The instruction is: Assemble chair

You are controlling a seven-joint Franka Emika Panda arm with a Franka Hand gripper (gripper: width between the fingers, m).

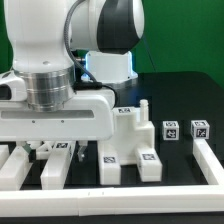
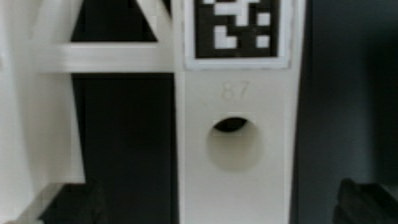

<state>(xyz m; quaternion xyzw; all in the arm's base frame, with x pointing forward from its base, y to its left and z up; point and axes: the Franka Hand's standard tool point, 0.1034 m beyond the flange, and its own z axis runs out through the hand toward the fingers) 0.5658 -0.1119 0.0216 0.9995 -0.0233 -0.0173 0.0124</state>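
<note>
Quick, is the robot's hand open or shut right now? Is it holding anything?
Gripper: open, fingers spread on either side of a white chair piece, not clamped on it.

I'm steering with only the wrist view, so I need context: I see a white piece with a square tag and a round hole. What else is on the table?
Observer: Beside the arm, a stepped cluster of tagged white chair pieces stands on the black table.
Operator: Anything past that cluster?
Observer: Two small tagged cubes sit apart from it toward the exterior view's right, short of the border rail.
Operator: And the other side?
Observer: Long white pieces lie side by side under the arm, at the exterior view's left.
</note>
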